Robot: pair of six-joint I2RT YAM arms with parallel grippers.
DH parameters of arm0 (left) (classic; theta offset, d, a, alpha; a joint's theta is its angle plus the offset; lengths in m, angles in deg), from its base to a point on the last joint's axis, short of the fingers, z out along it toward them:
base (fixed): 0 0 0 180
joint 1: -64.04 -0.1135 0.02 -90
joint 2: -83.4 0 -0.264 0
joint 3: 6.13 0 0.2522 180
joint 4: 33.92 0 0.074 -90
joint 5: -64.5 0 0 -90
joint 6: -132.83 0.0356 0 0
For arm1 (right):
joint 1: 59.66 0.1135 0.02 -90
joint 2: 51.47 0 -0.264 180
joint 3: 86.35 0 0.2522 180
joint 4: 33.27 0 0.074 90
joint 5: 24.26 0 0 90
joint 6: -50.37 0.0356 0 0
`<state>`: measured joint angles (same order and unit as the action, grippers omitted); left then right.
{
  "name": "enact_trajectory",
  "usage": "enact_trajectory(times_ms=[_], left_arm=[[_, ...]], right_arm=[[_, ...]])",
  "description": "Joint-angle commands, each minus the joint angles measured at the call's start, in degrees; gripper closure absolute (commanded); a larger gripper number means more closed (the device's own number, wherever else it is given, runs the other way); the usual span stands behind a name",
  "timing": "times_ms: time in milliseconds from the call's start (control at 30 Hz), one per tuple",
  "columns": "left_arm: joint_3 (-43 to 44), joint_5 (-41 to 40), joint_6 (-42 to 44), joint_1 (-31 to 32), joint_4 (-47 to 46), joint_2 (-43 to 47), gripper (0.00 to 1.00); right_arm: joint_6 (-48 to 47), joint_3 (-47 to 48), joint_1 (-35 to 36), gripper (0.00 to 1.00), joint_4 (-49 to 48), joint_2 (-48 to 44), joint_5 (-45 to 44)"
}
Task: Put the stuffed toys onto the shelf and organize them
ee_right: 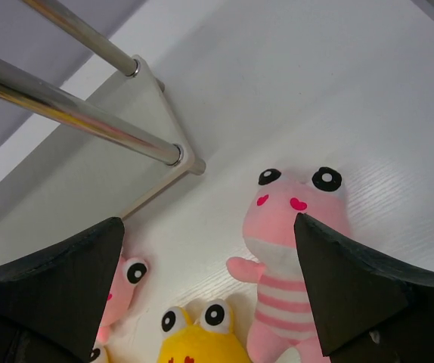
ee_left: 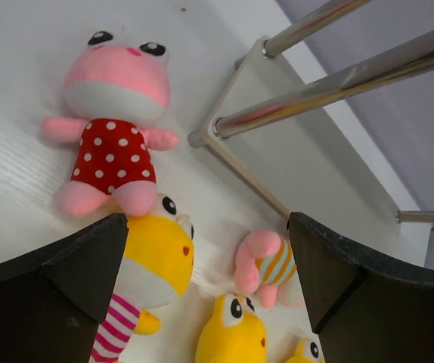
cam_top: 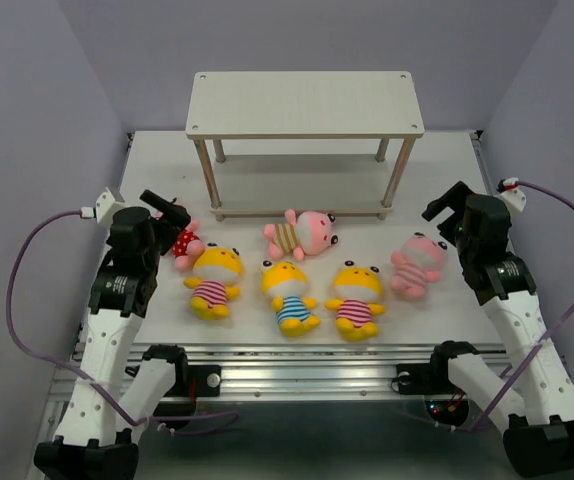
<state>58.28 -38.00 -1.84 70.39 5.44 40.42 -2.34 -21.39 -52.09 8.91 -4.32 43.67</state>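
Observation:
Six stuffed toys lie on the table in front of the empty shelf (cam_top: 304, 104). From the left they are a pink red-dotted toy (cam_top: 185, 243), a yellow pink-striped toy (cam_top: 213, 281), a yellow blue-striped toy (cam_top: 289, 293), a second yellow pink-striped toy (cam_top: 357, 299) and a pink pink-striped toy (cam_top: 416, 265). A pink brown-striped toy (cam_top: 302, 234) lies behind them. My left gripper (cam_top: 167, 212) is open and empty above the red-dotted toy (ee_left: 115, 144). My right gripper (cam_top: 445, 208) is open and empty above the pink-striped toy (ee_right: 292, 227).
The shelf's metal legs (ee_left: 315, 83) and lower board (ee_right: 66, 181) stand close behind both grippers. The table's front edge (cam_top: 297, 348) runs just below the toy row. Purple walls close in the sides and back.

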Motion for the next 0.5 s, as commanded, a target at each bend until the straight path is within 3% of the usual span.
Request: enact_trajectory(times_ms=[0, 300, 467], left_arm=[[-2.83, -2.53, -5.77, -1.77, 3.13, -3.68, 0.01], [-18.74, 8.51, -10.8, -12.05, -7.22, -4.92, 0.01], [-22.96, 9.24, -11.67, -14.0, -13.46, -5.53, 0.01]], right_arm=[[-0.3, 0.48, -0.01, 0.0, -0.13, 0.83, -1.05], [-2.94, 0.3, -0.01, 0.0, -1.88, 3.38, 0.27], [-4.51, -1.28, -0.01, 0.0, -4.6, 2.06, 2.99]])
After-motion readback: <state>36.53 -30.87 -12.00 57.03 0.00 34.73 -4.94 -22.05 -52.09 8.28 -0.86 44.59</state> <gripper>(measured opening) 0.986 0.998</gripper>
